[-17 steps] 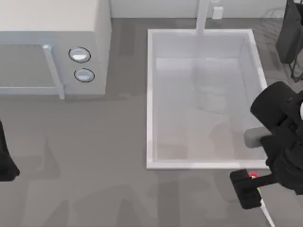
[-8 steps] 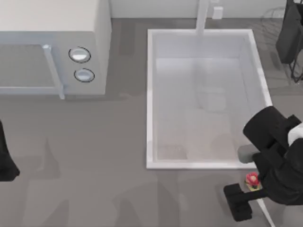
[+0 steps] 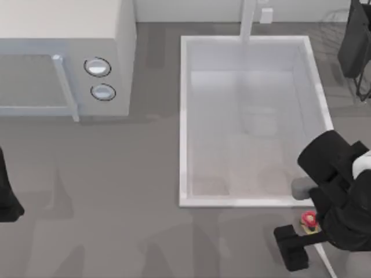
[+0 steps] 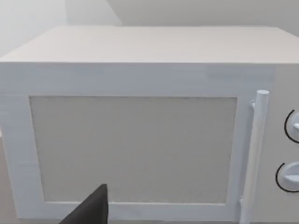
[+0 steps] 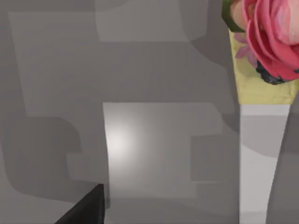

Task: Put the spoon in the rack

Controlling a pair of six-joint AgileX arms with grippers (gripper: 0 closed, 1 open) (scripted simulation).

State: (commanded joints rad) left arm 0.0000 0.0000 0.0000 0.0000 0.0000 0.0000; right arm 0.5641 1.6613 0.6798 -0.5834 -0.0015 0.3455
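The spoon (image 3: 310,222) lies on the grey counter just in front of the sink's front right corner, red head toward the sink and white handle running to the front edge. In the right wrist view the spoon (image 5: 261,93) shows its red head, yellow neck and white handle close below. My right gripper (image 3: 307,240) hangs low over the spoon's neck, open, with one black finger (image 3: 291,246) to the left of the spoon and not touching it. The rack (image 3: 355,46) stands at the back right, partly cut off. My left arm (image 3: 6,197) stays parked at the left edge.
A white sink basin (image 3: 184,116) with a faucet (image 3: 248,17) fills the middle right, between the spoon and the rack. A white microwave (image 3: 64,35) sits at the back left, and its door (image 4: 135,149) faces the left wrist camera.
My right arm has moved toward the front edge and dropped lower, uncovering the spoon's red head. Over the last half second it has hardly moved. The spoon stays where it was.
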